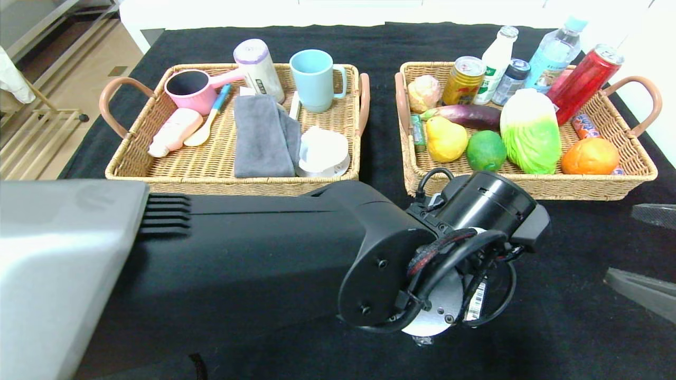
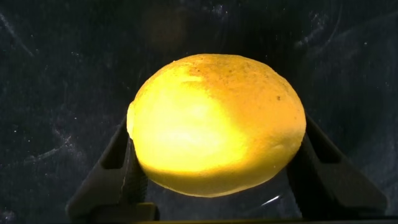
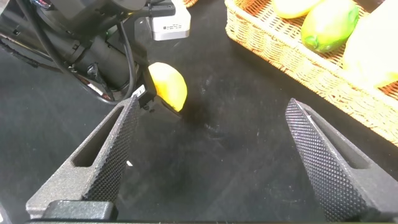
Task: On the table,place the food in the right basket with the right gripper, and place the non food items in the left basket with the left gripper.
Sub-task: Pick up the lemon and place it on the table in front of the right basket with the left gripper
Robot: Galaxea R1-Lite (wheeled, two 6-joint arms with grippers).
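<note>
No readable text; labels and barcode sticker illegible.

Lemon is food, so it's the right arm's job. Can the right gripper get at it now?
Probably not yet: the left gripper clamps the lemon on both sides. The right gripper, jaws open, faces it across bare cloth, so the approach itself looks free.

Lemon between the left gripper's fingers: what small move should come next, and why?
Probably open and back away. The left gripper is closed on the lemon over the black table, but it is food, meant for the right basket. The right gripper waits open just beside it, well placed to take over.
</note>
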